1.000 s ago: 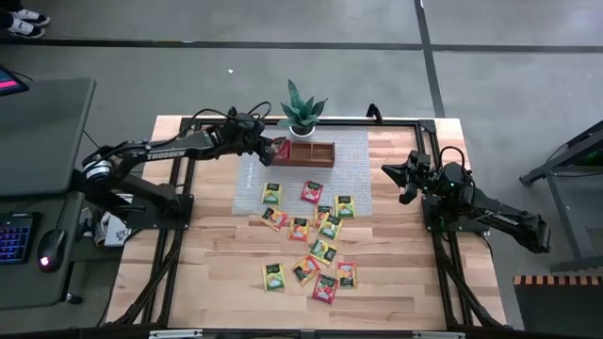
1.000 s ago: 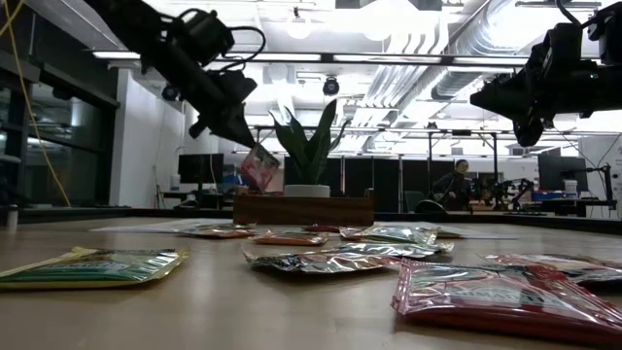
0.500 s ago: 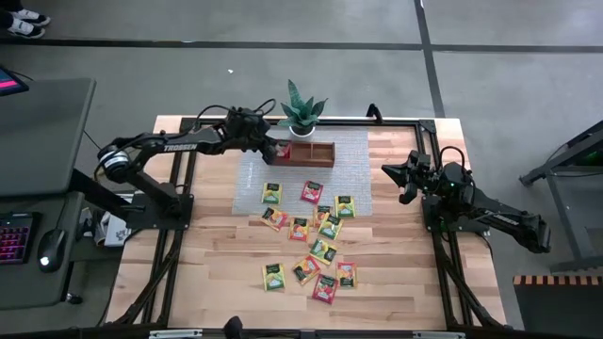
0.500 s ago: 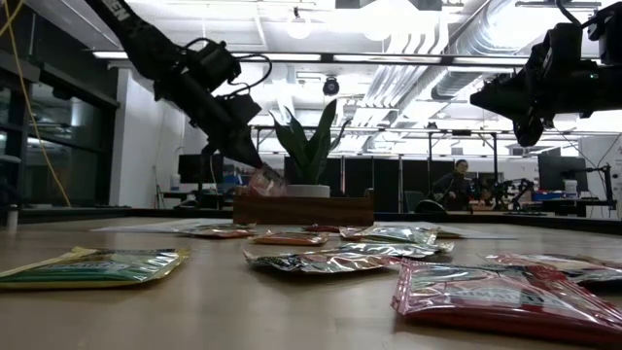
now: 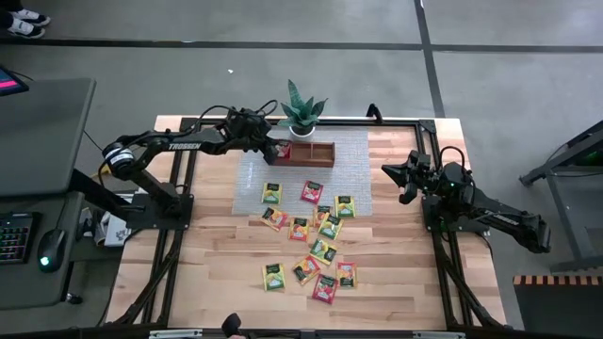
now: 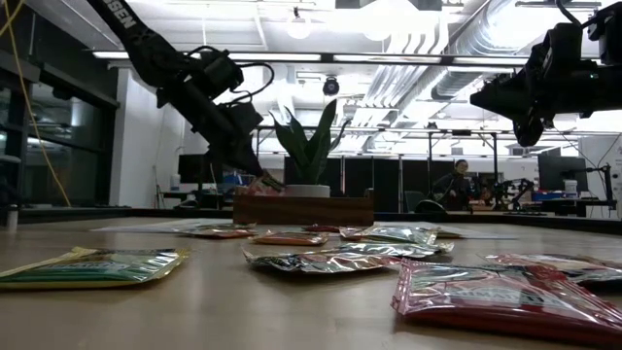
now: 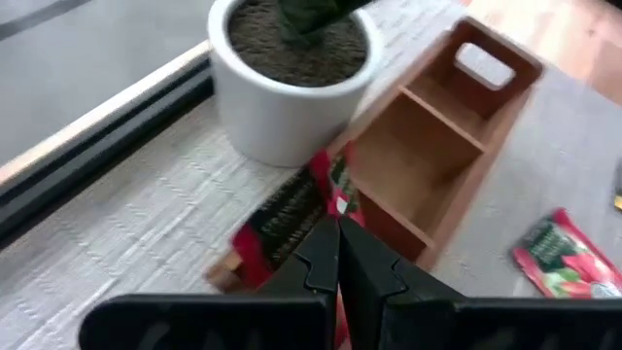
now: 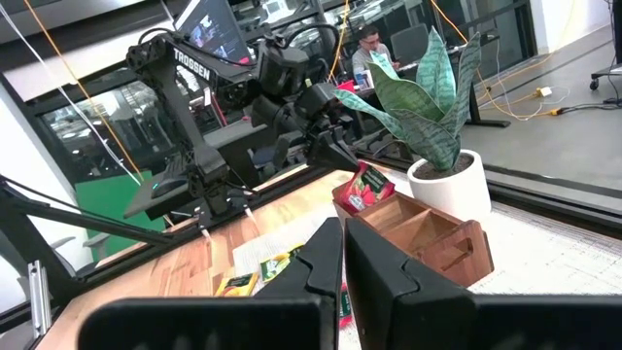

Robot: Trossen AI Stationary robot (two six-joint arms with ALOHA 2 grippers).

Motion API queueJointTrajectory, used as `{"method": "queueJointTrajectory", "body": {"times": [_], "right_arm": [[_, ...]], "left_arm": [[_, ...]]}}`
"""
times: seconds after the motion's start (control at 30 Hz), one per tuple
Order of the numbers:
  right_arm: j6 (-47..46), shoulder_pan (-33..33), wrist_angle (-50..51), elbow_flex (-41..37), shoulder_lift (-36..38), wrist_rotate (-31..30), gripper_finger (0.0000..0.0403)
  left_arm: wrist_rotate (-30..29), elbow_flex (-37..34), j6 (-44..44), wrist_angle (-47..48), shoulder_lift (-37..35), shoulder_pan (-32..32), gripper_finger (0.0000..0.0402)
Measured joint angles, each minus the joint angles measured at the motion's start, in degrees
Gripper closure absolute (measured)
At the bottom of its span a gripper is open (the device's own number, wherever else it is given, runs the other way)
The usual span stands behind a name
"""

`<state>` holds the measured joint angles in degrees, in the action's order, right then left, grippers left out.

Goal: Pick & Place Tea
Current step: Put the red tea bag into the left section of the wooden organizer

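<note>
Beyond blurred foreground tea packets (image 6: 505, 292), tray (image 6: 303, 208) hiding gripped packet's (image 7: 292, 219) lower half

Even overhead light, soft shadows, bright ceiling glare

Ceiling lamps (image 6: 297, 27) wash out pale above the plant (image 6: 307, 146); packets nearest the low camera (image 6: 505, 292) lie blurred, the left wrist's dark fingers (image 7: 316, 262) are soft, and the counter (image 5: 217, 273) is evenly lit.

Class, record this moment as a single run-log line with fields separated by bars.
left gripper: shut on red tea packet, at end compartment of wooden tray | right gripper: shut, waiting, table's right
</note>
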<state>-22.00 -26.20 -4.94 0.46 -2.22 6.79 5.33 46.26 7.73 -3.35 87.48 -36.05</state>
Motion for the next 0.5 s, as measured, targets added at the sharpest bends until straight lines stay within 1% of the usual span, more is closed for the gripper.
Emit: {"method": "queueJointTrajectory", "body": {"times": [0.13,0.27,0.37,0.5], "right_arm": [[0.0,-0.01,0.01,0.0,0.0,0.0,0.0391],[0.0,0.0,-0.01,0.01,0.0,0.0,0.0391],[0.0,-0.02,-0.01,-0.01,0.0,0.0,0.0391],[0.0,-0.02,-0.01,-0.01,0.0,0.0,0.0391]], "left_arm": [[-3.76,-0.01,0.0,1.49,0.0,0.0,0.0401],[-5.91,-0.02,0.0,2.04,0.0,0.0,0.04],[-5.34,-0.02,0.0,1.81,0.0,0.0,0.0393],[-0.24,-0.02,-2.77,0.77,0.0,0.0,0.0365]]}}
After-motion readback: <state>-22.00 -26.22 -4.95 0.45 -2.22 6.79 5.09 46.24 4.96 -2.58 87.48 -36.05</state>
